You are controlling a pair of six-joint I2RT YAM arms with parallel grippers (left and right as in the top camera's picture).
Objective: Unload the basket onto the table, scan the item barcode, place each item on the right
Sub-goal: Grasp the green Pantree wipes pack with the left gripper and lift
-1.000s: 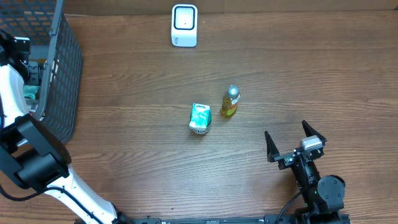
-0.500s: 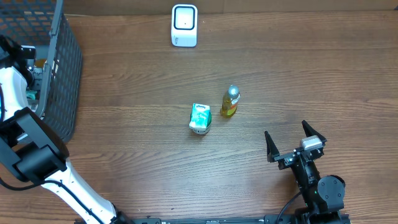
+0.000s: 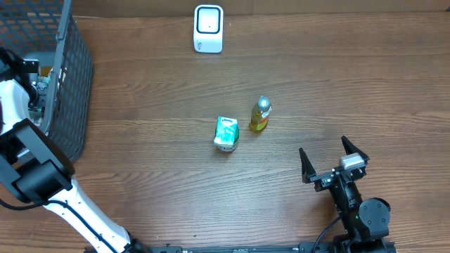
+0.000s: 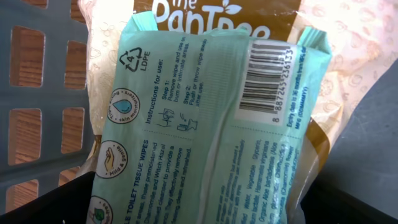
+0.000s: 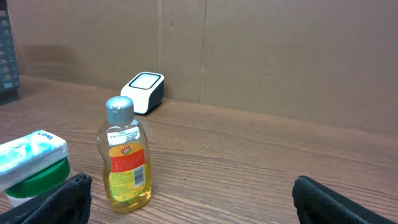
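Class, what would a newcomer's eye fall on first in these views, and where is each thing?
A mint wipes pack fills the left wrist view, barcode showing, lying in the basket. Mid-table sit a yellow bottle and a green-and-white pack, with a white scanner at the far edge.

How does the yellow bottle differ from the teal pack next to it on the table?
Pose: the yellow bottle stands upright; the teal pack lies down. Height: the bottle rises well above the pack. Look: the bottle is clear with yellow liquid, a grey cap and a red-and-yellow label; the pack is teal and white. Shared: both are out on the table, apart from each other, and neither is held.
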